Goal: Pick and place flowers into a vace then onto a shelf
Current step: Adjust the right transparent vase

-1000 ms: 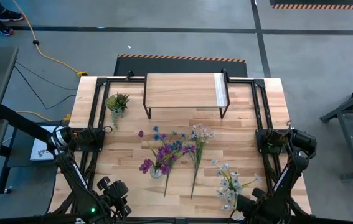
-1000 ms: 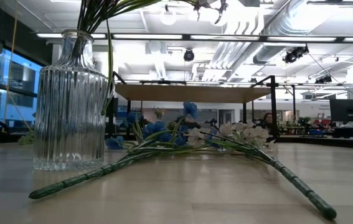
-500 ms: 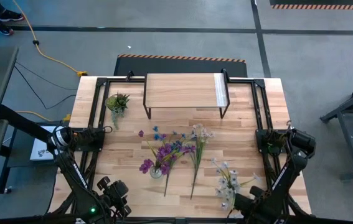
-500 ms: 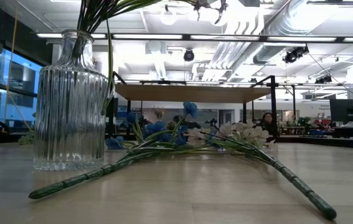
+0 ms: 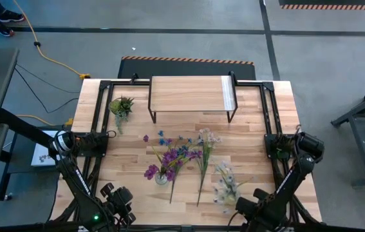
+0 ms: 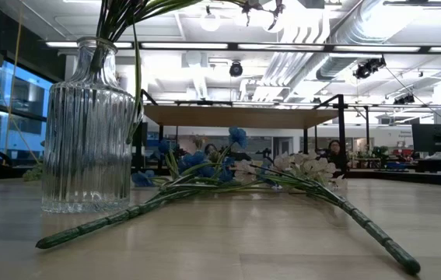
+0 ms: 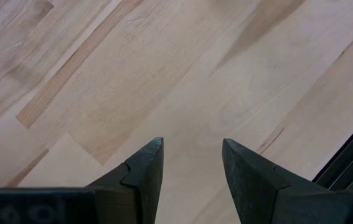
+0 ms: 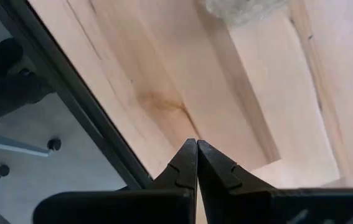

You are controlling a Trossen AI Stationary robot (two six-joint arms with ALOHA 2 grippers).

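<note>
From above, my right hand [image 5: 239,209] sits at the tabletop's [image 5: 253,138] near edge, a white spray [image 5: 224,183] rising from it; purple flowers [image 5: 163,164] stand in the vase [image 5: 161,178], and the shelf [image 5: 192,95] is at the far side. At table height, blue and white flowers [image 6: 228,167] lie beside the vase. My left hand [image 7: 192,171] hangs open over bare wood. My right hand's fingers [image 8: 188,165] are pressed together; the stem between them is hidden.

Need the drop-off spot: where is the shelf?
In the high view the shelf stands at the table's far edge, centred, with the small potted plant to its left.
</note>
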